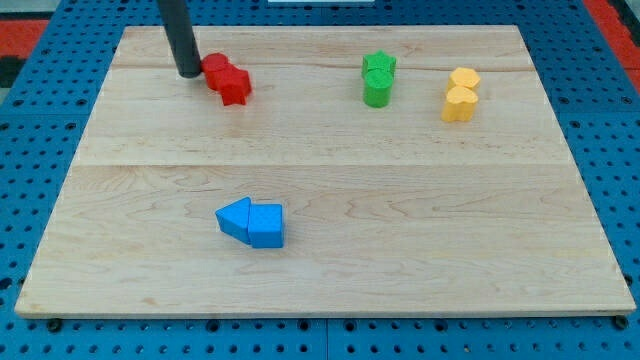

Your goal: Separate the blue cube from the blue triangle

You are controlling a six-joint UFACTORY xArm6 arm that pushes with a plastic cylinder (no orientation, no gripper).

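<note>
The blue cube (266, 225) and the blue triangle (234, 217) lie touching side by side in the lower middle of the wooden board (330, 270), the triangle on the view's left of the cube. My tip (189, 73) rests on the board near the top left, far above the blue pair. It stands just left of two red blocks (227, 79) and is touching or nearly touching the nearer one.
Two green blocks (378, 78) sit touching at the top middle, one a star shape, one rounder. Two yellow blocks (461, 95) sit touching at the top right. The board lies on a blue pegboard table (40, 120).
</note>
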